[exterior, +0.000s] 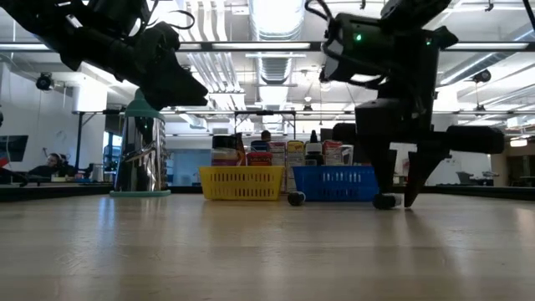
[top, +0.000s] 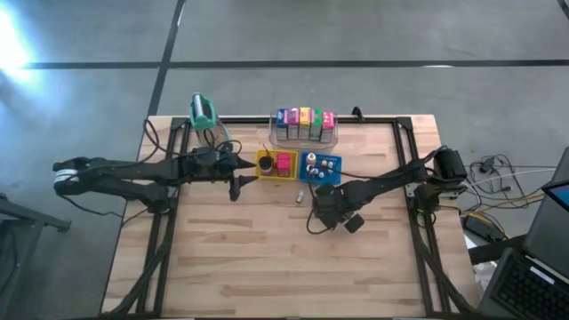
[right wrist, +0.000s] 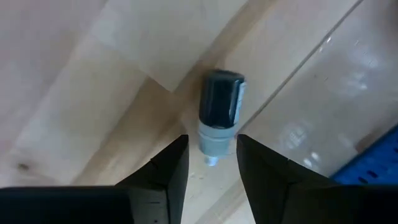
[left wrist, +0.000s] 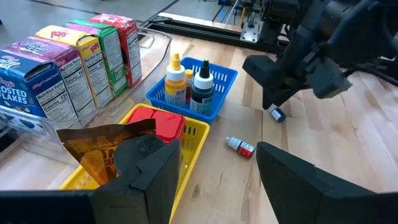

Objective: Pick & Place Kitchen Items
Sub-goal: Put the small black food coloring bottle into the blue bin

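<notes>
Wooden worktop (top: 267,258), frame centre: cartons (top: 304,124) binned, bottles (left wrist: 194,85) in blue tray (left wrist: 219,102); two small bottles (left wrist: 239,147) loose; right gripper (right wrist: 210,163) open astride one, left gripper (left wrist: 214,186) open, waiting.

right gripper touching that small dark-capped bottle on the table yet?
Apart. Right wrist view: the small bottle lies between the right gripper's fingers, with wood visible either side.
</notes>
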